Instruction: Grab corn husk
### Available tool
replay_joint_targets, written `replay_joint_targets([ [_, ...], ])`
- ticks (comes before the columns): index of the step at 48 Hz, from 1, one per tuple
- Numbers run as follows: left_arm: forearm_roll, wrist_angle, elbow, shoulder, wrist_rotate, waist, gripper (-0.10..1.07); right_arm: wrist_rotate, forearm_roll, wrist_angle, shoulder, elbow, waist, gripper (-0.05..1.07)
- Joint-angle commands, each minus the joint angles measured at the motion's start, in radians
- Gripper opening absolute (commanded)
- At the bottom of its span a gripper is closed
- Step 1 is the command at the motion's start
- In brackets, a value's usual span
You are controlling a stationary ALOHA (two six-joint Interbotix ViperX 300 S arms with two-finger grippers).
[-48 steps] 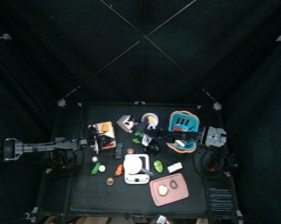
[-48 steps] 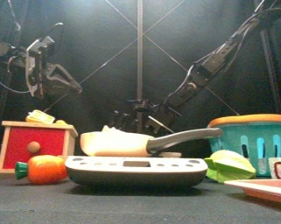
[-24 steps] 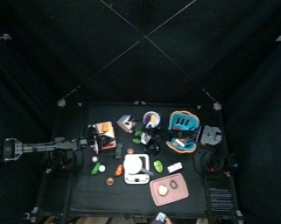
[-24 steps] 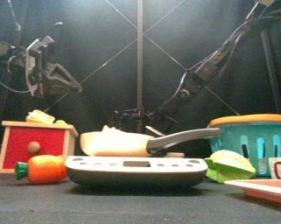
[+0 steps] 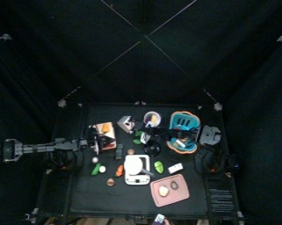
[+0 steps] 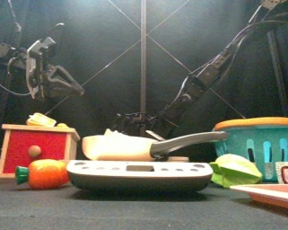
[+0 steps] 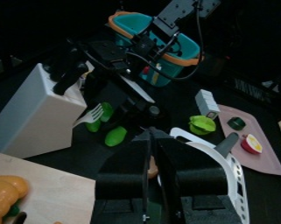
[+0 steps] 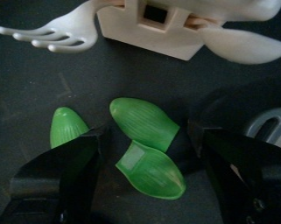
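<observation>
Teal basket beyond shut left gripper

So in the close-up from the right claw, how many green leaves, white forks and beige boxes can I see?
green leaves: 3
white fork: 1
beige box: 1
Total: 5

The scale sits front and centre, the carrot to its left before the wooden box, the basket right, behind the star fruit
</observation>
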Motion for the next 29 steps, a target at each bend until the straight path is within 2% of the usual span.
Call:
replay_joint_targets([
  [1, 0.0, -0.009, -0.011, 0.0, 0.002, 0.002, 0.5, -0.005, -0.003, -0.002, -0.015, -0.02, -0.003, 1.01],
  [29, 0.0, -0.009, -0.008, 0.0, 0.0, 0.002, 0.5, -0.008, -0.003, 0.023, -0.005, -0.014, 0.008, 1.0],
])
